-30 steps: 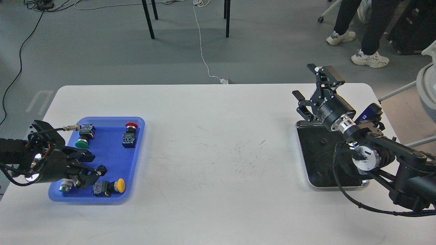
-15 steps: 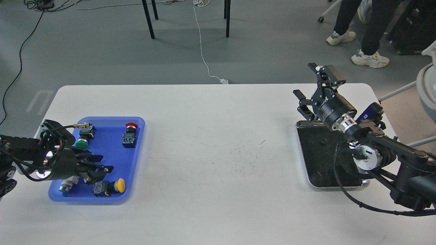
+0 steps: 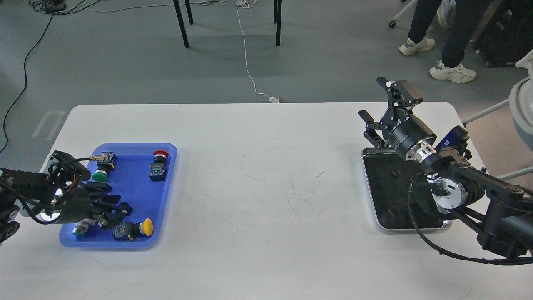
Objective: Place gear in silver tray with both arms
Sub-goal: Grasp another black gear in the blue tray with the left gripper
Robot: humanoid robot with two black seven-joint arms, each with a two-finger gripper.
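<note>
Small gear in silver tray

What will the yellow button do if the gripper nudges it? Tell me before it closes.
The yellow button lies on its side in the blue tray, so its round cap may let it roll or pivot. Its blocky dark body probably limits that to a short swing. It looks rigid. The smooth tray floor may let it slide away from the left gripper.

The right arm hid the silver tray's right side. The left gripper's fingers blurred together. Both arms ran off the picture's edges.
</note>
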